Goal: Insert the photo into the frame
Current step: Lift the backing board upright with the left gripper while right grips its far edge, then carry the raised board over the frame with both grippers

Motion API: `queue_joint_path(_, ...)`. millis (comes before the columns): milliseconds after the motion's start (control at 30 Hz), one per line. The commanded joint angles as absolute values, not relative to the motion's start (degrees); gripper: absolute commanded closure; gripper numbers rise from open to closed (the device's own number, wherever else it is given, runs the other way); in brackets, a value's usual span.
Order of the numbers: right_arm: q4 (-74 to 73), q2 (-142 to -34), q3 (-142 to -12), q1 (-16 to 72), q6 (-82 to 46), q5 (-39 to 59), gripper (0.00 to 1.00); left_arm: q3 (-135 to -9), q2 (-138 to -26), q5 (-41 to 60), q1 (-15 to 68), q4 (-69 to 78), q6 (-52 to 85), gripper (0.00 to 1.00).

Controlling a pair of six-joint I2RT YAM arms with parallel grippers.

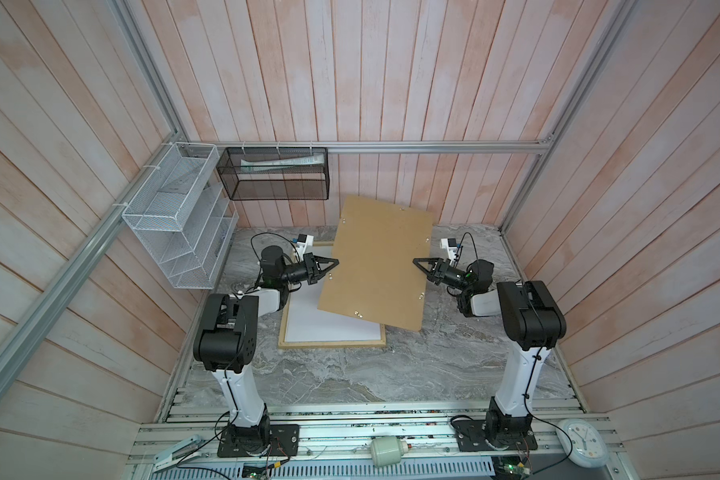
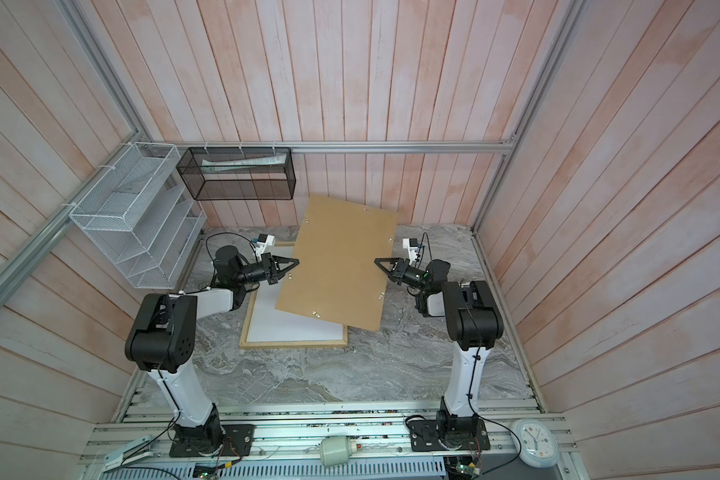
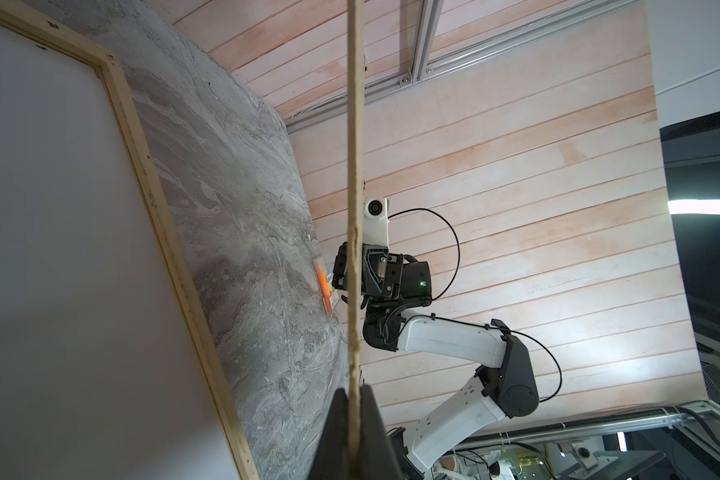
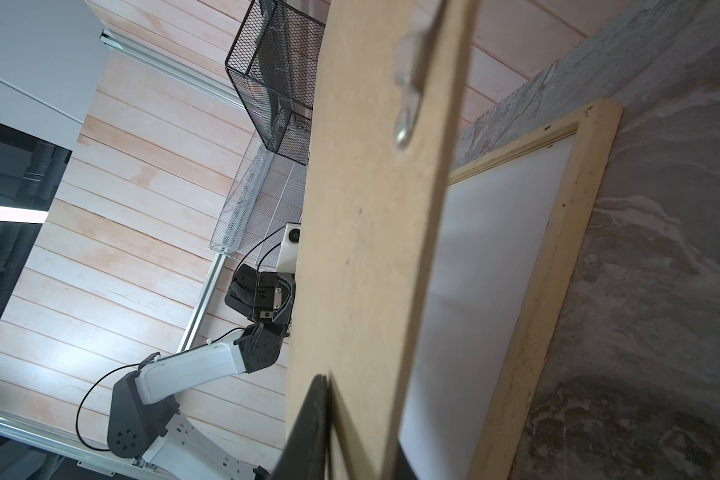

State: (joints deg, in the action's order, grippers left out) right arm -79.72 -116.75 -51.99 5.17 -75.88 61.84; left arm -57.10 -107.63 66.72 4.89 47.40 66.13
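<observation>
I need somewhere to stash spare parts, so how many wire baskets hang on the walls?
2. The white tiered basket hangs on the left side rail; the black basket hangs on the back rail beside it. None looks hidden.

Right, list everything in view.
board: 1, brown, held tilted above the frame
frame: 1, pale wood, flat on the table
sheet: 1, white, inside the frame
table: 1, grey marble, centre
rack: 1, white wire, left wall
basket: 1, black mesh, back wall
papers: count unclear, pale, in the basket
clock: 1, white, front right
cylinder: 1, pale, front rail
tool: 1, pale blue, front left
left gripper: 1, black, shut on the board's left edge
right gripper: 1, black, at the board's right edge, grip unclear
</observation>
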Motion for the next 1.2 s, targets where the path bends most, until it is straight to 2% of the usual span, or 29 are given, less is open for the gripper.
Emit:
queue_joint_path(0, -83.37, -116.89, -54.19, 7.42, -75.06, 64.28, 0.83, -58.36, -108.55, 68.29, 5.63, 50.41, 66.0, 1.0)
queue_joint_path(467, -83.41, -117.05, -55.11, 8.17, -75.47, 64.82, 0.79, -58.42, -108.98, 68.47, 5.54, 50.78, 66.18, 1.0)
queue_joint_path(800, -83.34, -116.62, -55.28, 8.22, -75.75, 65.2, 0.89, -58.01, -109.08, 68.47, 4.69, 50.75, 66.17, 0.99)
queue_joint_path(1000, -83.65, -116.69, -55.68, 8.15, -76.72, 65.29, 0.93, -58.26, -109.08, 68.47, 4.21, 50.12, 65.92, 0.89)
queue_joint_path(1167, -83.42, -116.13, -55.96, 8.09, -77.29, 64.86, 0.96, -58.62, -108.39, 67.71, 3.93, 45.89, 62.73, 0.71)
